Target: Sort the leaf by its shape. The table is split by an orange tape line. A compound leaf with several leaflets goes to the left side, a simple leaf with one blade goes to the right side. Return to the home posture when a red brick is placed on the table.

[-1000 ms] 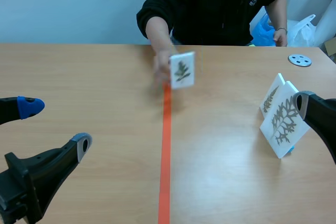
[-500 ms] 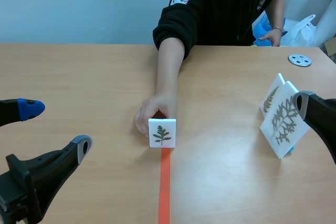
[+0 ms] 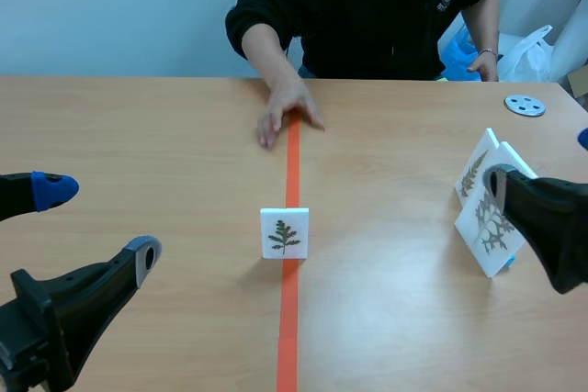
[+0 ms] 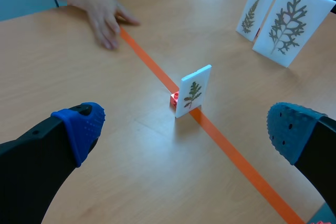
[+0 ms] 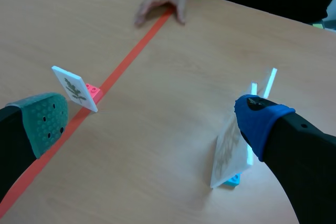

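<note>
Table (image 3: 138, 135) is split by the orange tape line (image 3: 288, 319). A person's hand (image 3: 287, 109) lies flat on the tape, upper centre. Your left gripper (image 3: 96, 221), lower left, is spread wide and holds nothing. Right gripper (image 5: 152, 120), right edge, is also wide and empty, close by two standing leaf cards (image 3: 476, 170). The target leaf card (image 3: 284, 233) stands upright on the tape mid-frame, with a small red block (image 4: 173, 98) at its base. Grey disc (image 3: 525, 106) sits upper right.

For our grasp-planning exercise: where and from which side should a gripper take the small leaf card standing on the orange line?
Probably from above: pinch the leaf card at its top edge, front and back. It stands upright, thin, its red base low behind.
</note>
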Controlling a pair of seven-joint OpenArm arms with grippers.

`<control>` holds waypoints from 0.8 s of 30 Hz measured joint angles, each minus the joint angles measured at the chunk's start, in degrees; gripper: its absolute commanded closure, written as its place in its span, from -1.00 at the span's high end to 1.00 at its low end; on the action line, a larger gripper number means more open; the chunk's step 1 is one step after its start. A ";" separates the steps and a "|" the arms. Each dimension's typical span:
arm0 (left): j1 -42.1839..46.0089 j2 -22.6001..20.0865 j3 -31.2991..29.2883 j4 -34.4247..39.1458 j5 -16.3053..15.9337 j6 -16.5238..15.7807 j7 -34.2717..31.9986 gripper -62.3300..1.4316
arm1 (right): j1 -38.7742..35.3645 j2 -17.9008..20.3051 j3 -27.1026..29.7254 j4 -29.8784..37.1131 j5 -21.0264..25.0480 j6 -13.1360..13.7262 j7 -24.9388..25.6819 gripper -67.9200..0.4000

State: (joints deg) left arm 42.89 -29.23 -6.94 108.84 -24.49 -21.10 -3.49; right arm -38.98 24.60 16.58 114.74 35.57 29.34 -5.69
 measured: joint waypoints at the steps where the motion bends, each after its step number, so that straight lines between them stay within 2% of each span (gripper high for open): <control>1: 0.00 0.00 0.00 0.00 0.00 0.00 0.00 1.00 | 1.03 0.00 -1.25 0.00 -1.25 -0.13 -0.02 1.00; 6: 0.00 0.00 0.00 0.00 0.00 0.00 0.00 1.00 | 6.27 0.00 -8.79 -1.18 -6.86 -3.02 0.33 1.00; 12: 0.00 0.00 0.00 0.00 0.00 0.00 -0.02 1.00 | 13.81 0.00 -18.56 -9.29 -12.48 -3.61 2.14 1.00; 18: 0.00 0.00 0.00 0.00 0.00 0.00 -0.02 1.00 | 22.16 -0.22 -26.51 -17.99 -16.09 -4.24 4.17 1.00; 24: 0.00 0.00 0.00 0.00 0.00 0.00 -0.02 1.00 | 29.35 -3.78 -32.48 -26.40 -18.40 -4.39 5.60 1.00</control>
State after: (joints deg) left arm 42.89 -29.23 -6.94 108.84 -24.49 -21.10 -3.51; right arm -9.63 20.82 -15.90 88.33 17.17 24.95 -0.10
